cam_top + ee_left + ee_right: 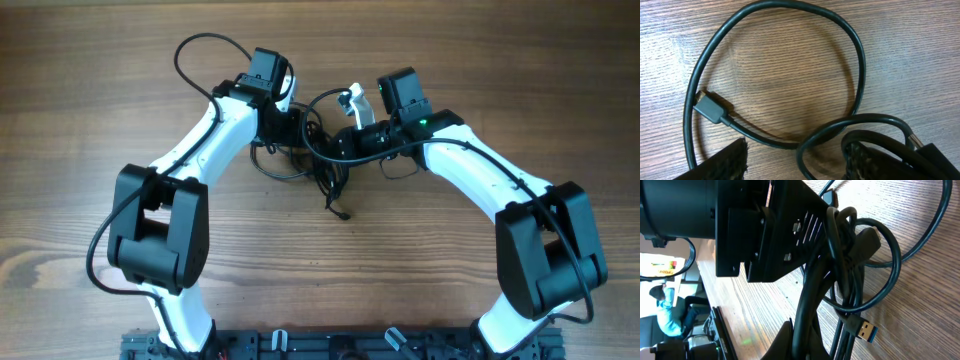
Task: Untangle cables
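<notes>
Tangled thin black cables (322,170) heaped on wood-grain counter (100,120) between both arms. Left claw (795,152) spread apart over one loop; right claw (802,340) pinched shut on strands, black left-arm housing (740,230) crowding close.

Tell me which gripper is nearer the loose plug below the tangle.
Right. In the overhead view the right gripper sits straight above the plug; the left gripper is farther up-left.

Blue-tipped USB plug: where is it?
Right wrist view: the blue-tipped USB plug shows at lower right, over the wooden table, just below the knotted cables.
</notes>
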You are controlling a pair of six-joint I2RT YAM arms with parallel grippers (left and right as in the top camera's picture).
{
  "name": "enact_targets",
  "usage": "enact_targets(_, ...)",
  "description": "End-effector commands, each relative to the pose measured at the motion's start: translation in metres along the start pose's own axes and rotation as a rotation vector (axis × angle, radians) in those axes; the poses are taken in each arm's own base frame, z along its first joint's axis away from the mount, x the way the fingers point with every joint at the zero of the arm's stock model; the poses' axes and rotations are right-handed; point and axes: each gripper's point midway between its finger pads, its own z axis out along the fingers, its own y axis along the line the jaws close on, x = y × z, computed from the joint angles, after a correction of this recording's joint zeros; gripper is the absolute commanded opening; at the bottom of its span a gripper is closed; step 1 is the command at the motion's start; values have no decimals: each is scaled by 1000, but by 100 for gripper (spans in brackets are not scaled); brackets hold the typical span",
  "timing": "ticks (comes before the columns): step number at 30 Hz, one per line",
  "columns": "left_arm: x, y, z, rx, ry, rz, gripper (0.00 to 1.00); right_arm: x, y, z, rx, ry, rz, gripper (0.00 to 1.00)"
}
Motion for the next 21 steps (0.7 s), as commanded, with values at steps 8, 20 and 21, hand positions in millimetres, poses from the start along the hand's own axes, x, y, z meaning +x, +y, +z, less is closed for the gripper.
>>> enact_targets(8,1,-20,-20,493,39,-32,71,5,-17,2,85,12,-3,4)
enact_targets(20,4,2,-7,367,39,27,55,2,20,-13,-190,19,9,4)
enact_targets(21,4,5,-6,352,40,27,53,3,20,-13,-190,19,9,4)
